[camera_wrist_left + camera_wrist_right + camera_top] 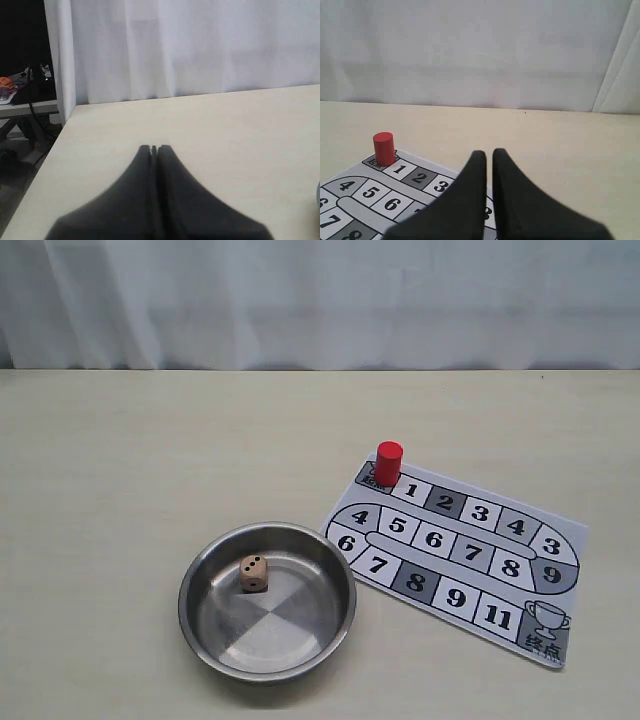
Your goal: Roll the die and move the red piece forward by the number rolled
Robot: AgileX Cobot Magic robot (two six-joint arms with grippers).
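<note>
Table (120, 490): pale and flat, it carries everything. Neither arm shows in the exterior view.

Board (575, 575): a printed sheet of numbered squares lying flat at 4 o'clock from the middle of the exterior view, turned at an angle. It is thin, so a careless push on the piece could probably slide it.

Bowl (290, 635): shiny steel, at 7 o'clock from the middle, with its rim just beside the board's near-left corner. It is hard and slick inside, so the die should tumble freely and stay contained.

Left gripper (154, 148): fingers pressed together with only a hairline seam between them, holding nothing, above bare table.

Right gripper (489, 154): fingers all but closed with a thin slit between the tips, holding nothing, short of the board on its near side.

Red piece (389, 463): an upright cylinder on the start square at the board's 11 o'clock corner, touching the square marked 1. It is likely light, rigid and easy to tip. Pinch it across its round side, low on the body, and lift it rather than drag it.

Die (254, 573): a small wooden cube resting in the bowl at 11 o'clock from the bowl's middle. The top face seems to show two pips. It is light, stiff and round-cornered, so it may squirt from a pinch. Grip two opposite flat faces from above.
</note>
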